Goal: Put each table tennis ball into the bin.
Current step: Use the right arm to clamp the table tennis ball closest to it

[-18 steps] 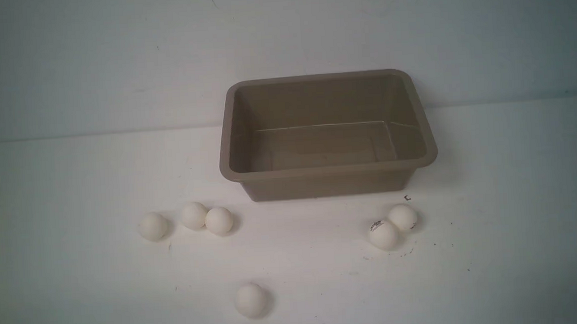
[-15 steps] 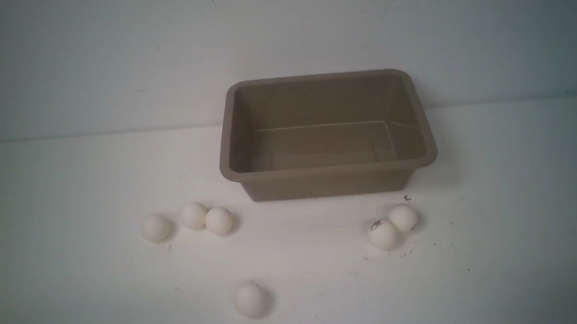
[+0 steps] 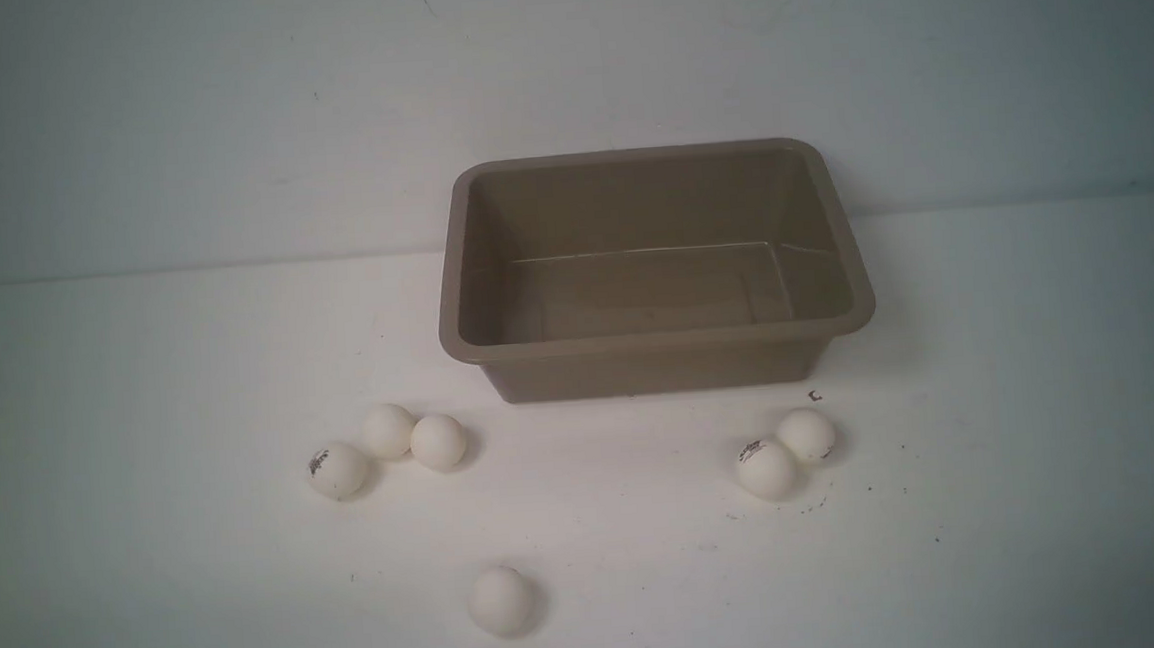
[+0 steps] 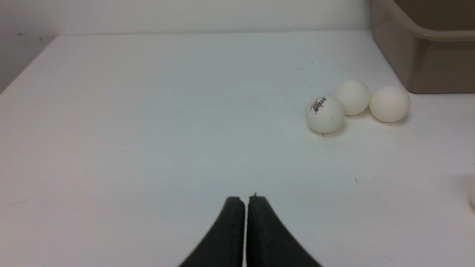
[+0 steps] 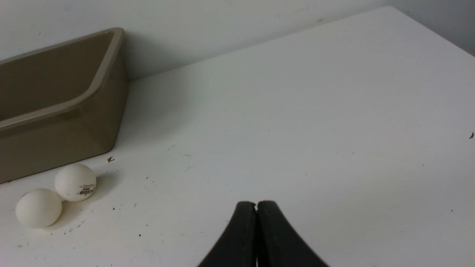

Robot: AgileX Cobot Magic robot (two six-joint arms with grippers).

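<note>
The left fingers (image 4: 232,230) and right fingers (image 5: 274,237) are pressed together, holding nothing. On the counter (image 3: 153,590), one ball (image 3: 500,601) sits nearest, then three balls (image 3: 388,432) left and two balls (image 3: 766,470) right. The bin (image 3: 658,339) behind is empty. I think the job is just starting, and next some fingers should open over a ball.

All you can see of your left gripper (image 4: 245,198) is its two fingers (image 4: 222,241). They are matte black and smooth-faced, each a curved blade, broad at the base and narrowing to a blunt, rounded tip. Their inner edges run straight, with only a thin pale seam between the jaws. The outer edges sweep away from the jaws in a concave flare. One tip carries a tiny ragged speck. Your right gripper (image 5: 256,203) looks the same: two matte black fingers (image 5: 282,241), flared outward at the base and rounded at the tips, with a small notch where the tips meet.
</note>
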